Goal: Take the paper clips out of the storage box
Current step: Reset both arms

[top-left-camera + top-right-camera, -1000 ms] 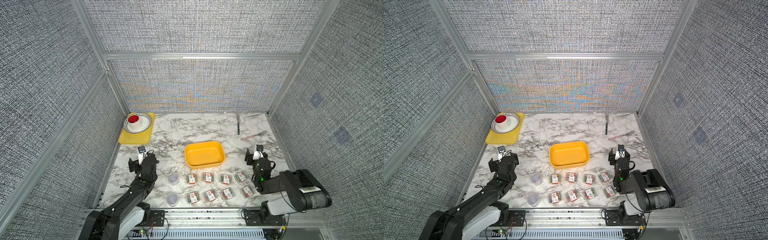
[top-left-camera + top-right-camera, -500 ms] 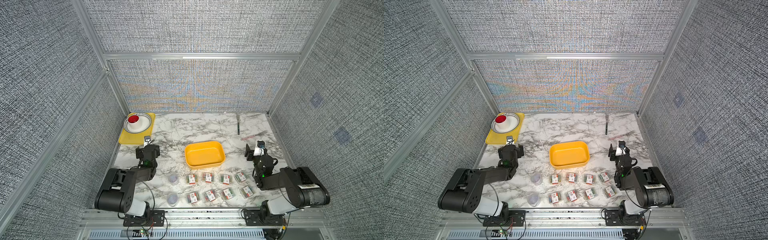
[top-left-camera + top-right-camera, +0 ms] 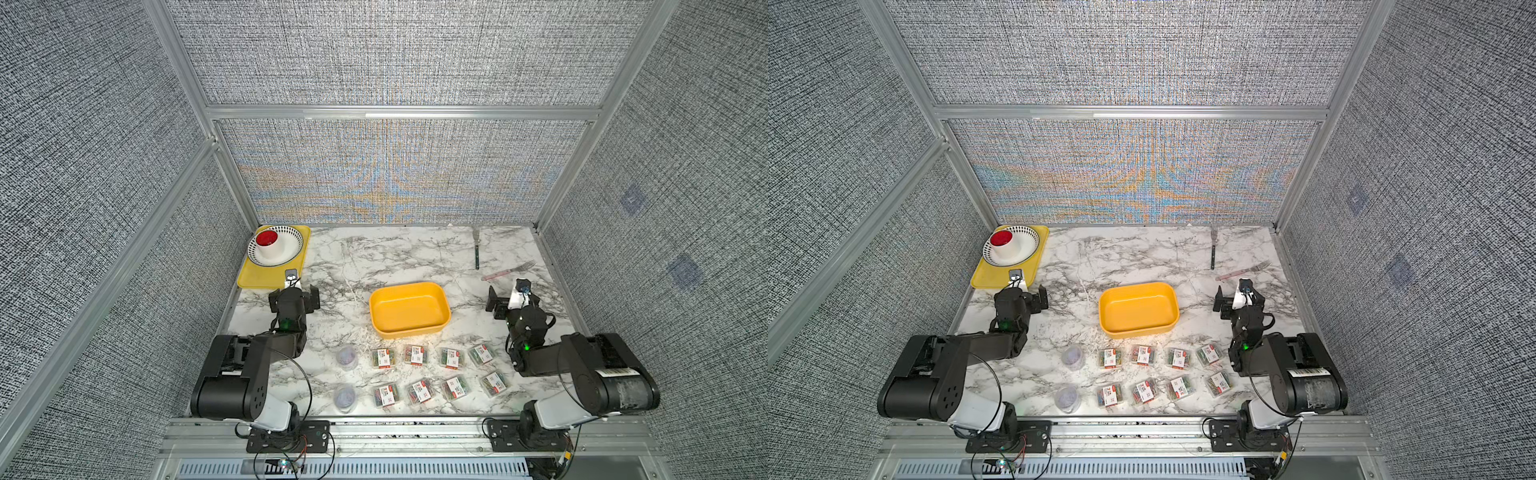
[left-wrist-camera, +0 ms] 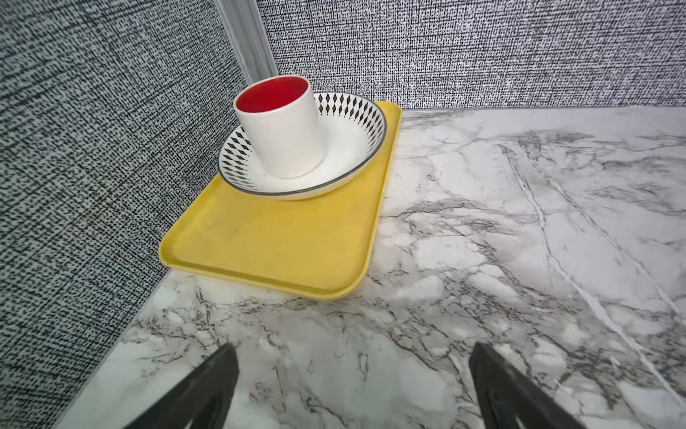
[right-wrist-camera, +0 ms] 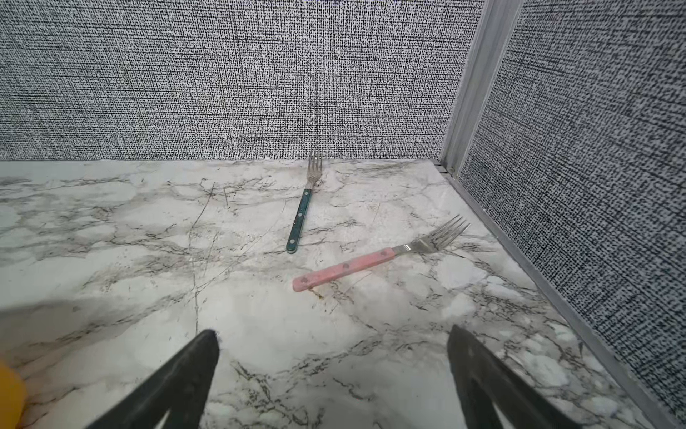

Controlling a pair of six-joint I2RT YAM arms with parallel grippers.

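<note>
**Looks finished: nothing left to lift**

Finds the box point(image 3: 411, 330) empty at the middle of the bench point(image 3: 415, 257), the clips point(image 3: 417, 355) laid in two tidy rows by the front edge. Shows left gripper point(image 4: 352, 379) and right gripper point(image 5: 334, 367) spread, grasping nothing, parked to each side, presumably clear of the rows.

1. A flat yellow tray point(image 4: 278, 241) lies in the far left corner of the marble worktop point(image 3: 415, 253).
2. On the tray sits a diamond-patterned bowl point(image 4: 352, 145), and a red-lined white cup point(image 4: 286, 137) stands upright in it.
3. Near the far right corner lie a green-handled fork point(image 5: 300, 219) and a pink-handled fork point(image 5: 345, 268), apart from each other.
</note>
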